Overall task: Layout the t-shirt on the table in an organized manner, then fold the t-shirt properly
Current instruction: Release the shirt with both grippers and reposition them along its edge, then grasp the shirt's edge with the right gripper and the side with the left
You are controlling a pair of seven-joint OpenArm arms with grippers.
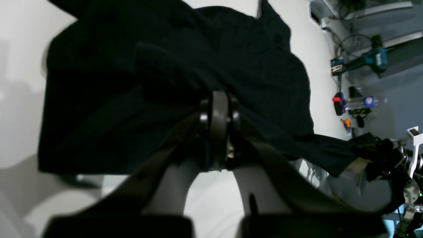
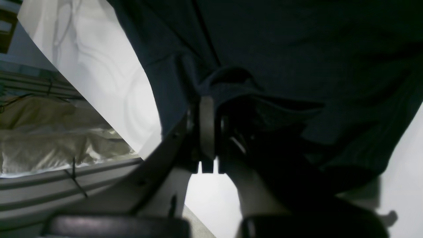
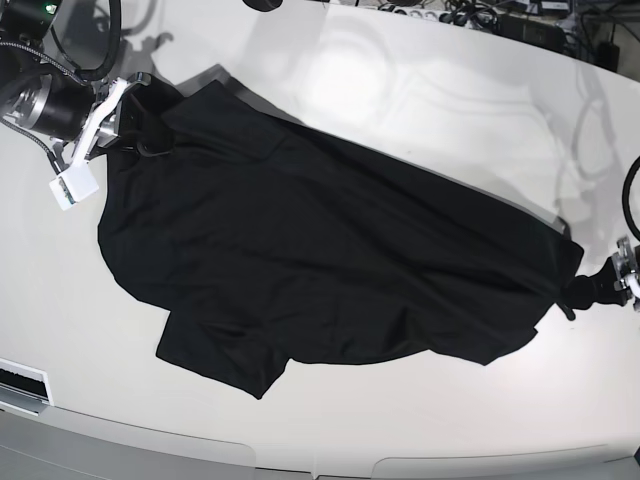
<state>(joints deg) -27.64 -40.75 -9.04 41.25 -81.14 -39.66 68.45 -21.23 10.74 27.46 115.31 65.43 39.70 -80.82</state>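
The glossy white table (image 3: pixel 420 100) is carrying the black t-shirt (image 3: pixel 320 270), which is lying stretched diagonally across its middle, wrinkled, with the right gripper (image 3: pixel 150 135) clenching the far-left corner, the left gripper (image 3: pixel 590 288) clenching the right edge, and cables (image 3: pixel 470 15) lying far behind.

left gripper (image 1: pixel 218 109) — clamped on t-shirt (image 1: pixel 172 82) edge | table (image 1: pixel 19 82) — white
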